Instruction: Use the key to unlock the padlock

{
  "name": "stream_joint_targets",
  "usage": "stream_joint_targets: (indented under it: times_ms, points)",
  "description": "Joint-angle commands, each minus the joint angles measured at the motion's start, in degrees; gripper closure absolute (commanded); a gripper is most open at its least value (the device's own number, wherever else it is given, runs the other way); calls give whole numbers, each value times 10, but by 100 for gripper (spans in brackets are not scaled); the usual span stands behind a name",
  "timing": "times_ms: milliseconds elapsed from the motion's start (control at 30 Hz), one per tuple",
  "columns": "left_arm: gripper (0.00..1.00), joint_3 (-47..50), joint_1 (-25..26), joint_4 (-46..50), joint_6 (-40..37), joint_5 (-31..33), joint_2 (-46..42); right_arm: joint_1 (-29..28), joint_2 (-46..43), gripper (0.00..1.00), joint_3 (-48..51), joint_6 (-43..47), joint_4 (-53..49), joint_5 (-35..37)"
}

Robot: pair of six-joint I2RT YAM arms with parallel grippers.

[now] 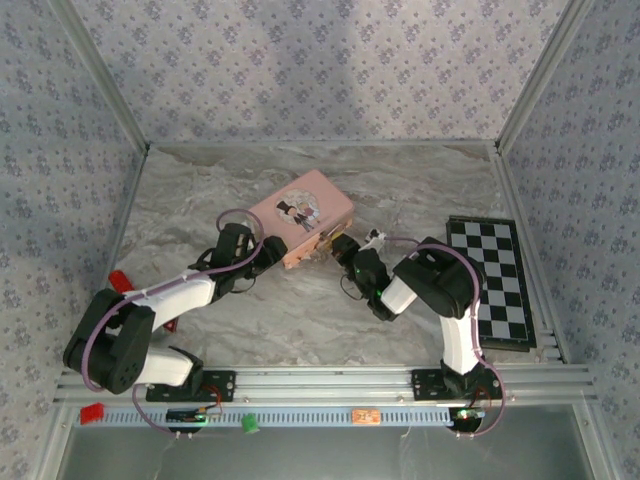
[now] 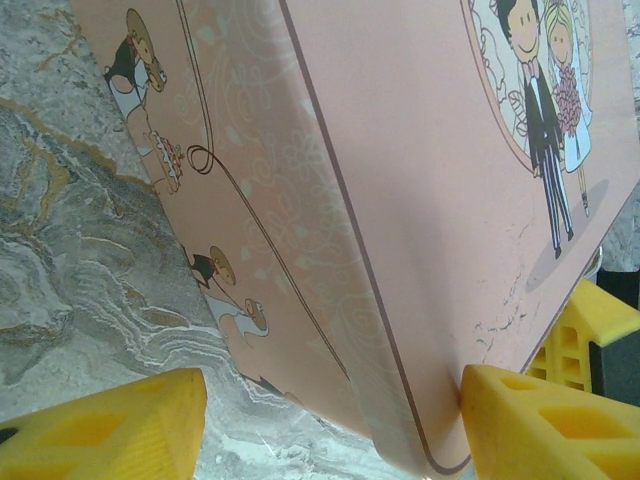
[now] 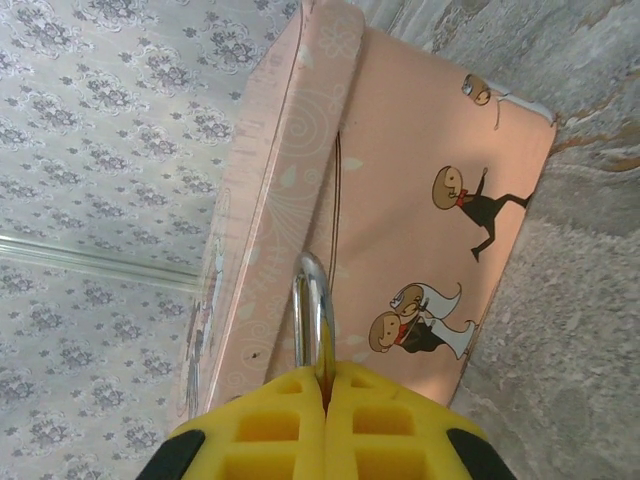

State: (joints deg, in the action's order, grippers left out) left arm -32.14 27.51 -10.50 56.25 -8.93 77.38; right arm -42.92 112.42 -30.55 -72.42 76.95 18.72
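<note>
In the right wrist view the padlock's thin silver shackle sticks out from between my yellow fingers, and its body is out of sight. My right gripper is shut on the padlock, right against the side wall of the pink illustrated tin. From above, the right gripper sits at the tin's near right side. My left gripper is at the tin's near left corner. It is open and straddles that corner of the tin: the right finger touches the lid edge, the left finger stands apart. The key is out of view.
A black-and-white chessboard lies at the right of the marble table. A red object sits by the left wall behind the left arm. Patterned walls close in three sides. The right gripper's yellow finger shows at the tin's near right side.
</note>
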Motion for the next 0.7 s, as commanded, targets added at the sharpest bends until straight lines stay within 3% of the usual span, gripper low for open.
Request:
stream_joint_targets:
  times_ms: [0, 267, 667]
  points:
    - [33, -7, 3, 39, -8, 20, 15, 8, -43, 100, 14, 24, 7, 17]
    - [32, -26, -8, 71, -41, 24, 12, 50, -193, 100, 50, 102, -189, -75]
    - [32, -54, -40, 90, -78, 8, 39, 100, -465, 100, 5, 340, -694, -124]
